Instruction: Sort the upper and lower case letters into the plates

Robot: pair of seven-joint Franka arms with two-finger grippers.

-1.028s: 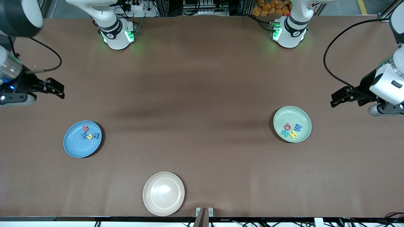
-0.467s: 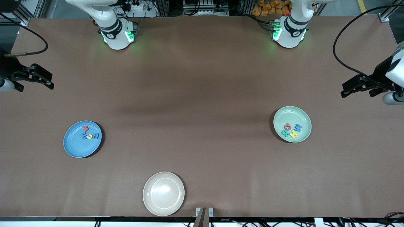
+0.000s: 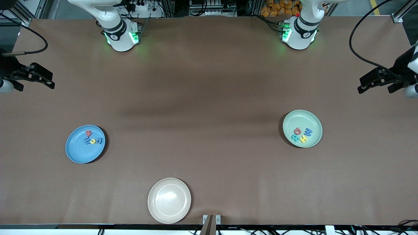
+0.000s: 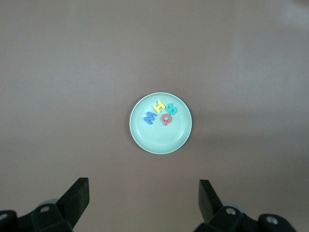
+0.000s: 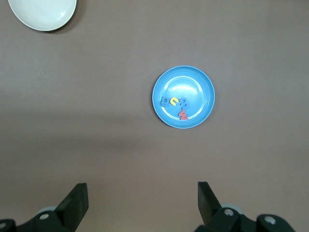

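Observation:
The mint green plate lies toward the left arm's end of the table and holds several letters in blue, yellow, teal and red; it shows in the left wrist view with its letters. The sky blue plate lies toward the right arm's end and holds several letters; it shows in the right wrist view with its letters. My left gripper is open and empty, high over bare table at its end. My right gripper is open and empty, high over bare table at its end.
An empty cream plate lies near the table's front edge, nearest to the front camera; its rim shows in the right wrist view. The arms' bases stand along the table's back edge.
Both grippers have risen and drawn back toward the table's ends, away from the plates. The plates and letters have not moved.

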